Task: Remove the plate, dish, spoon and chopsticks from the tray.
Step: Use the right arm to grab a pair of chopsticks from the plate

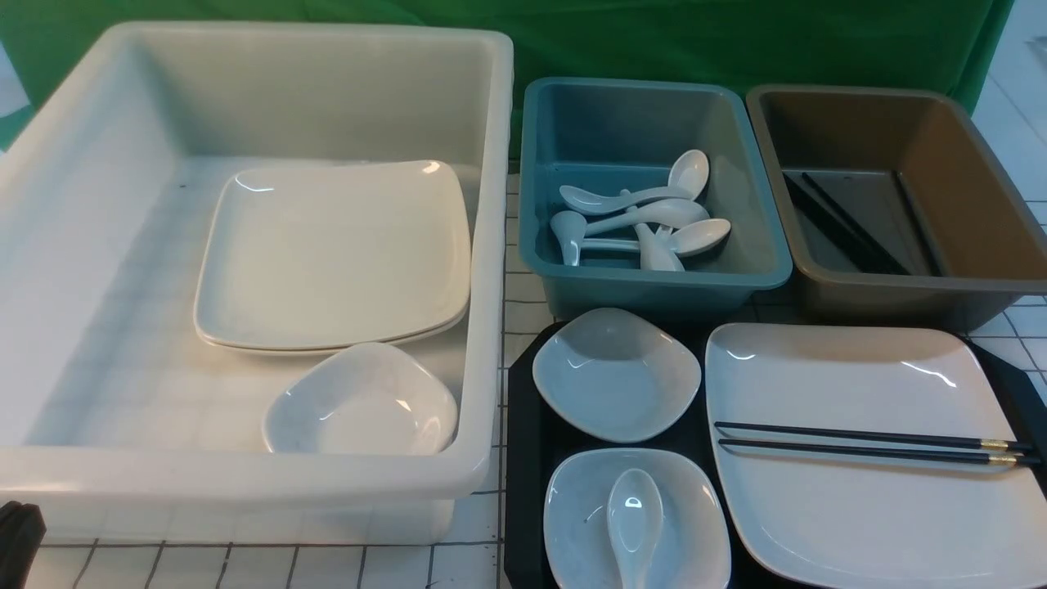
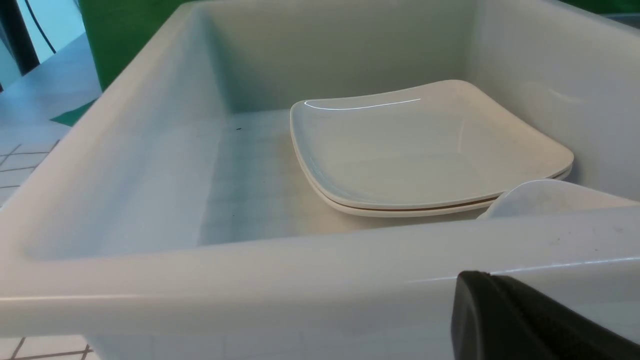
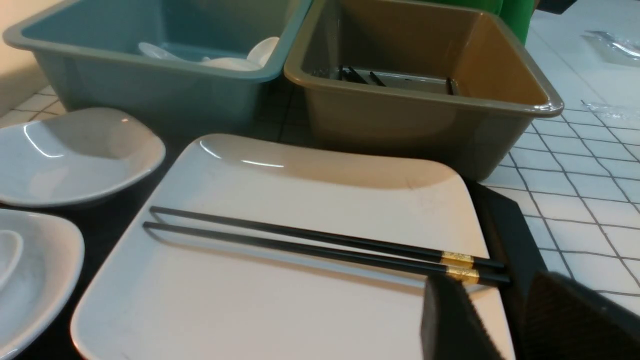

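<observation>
At far left, our left gripper (image 1: pixel 18 536) shows only one black finger by the white tub (image 1: pixel 245 478), shut on nothing. On the tray (image 1: pixel 523 458), the spoon (image 1: pixel 635 511) lies in the nearer dish (image 1: pixel 703 523), with the farther dish (image 1: pixel 615 374) behind. To their right, the plate (image 1: pixel 859 507) carries the chopsticks (image 1: pixel 867 442) crosswise. Our right gripper (image 3: pixel 515 320) hovers spread and empty beside their gold-banded ends.

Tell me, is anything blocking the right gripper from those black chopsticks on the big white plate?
Nothing visible. The pair of thin black gold-banded chopsticks lies uncovered across the large white square plate, its gold ends just ahead of the right gripper.
</observation>
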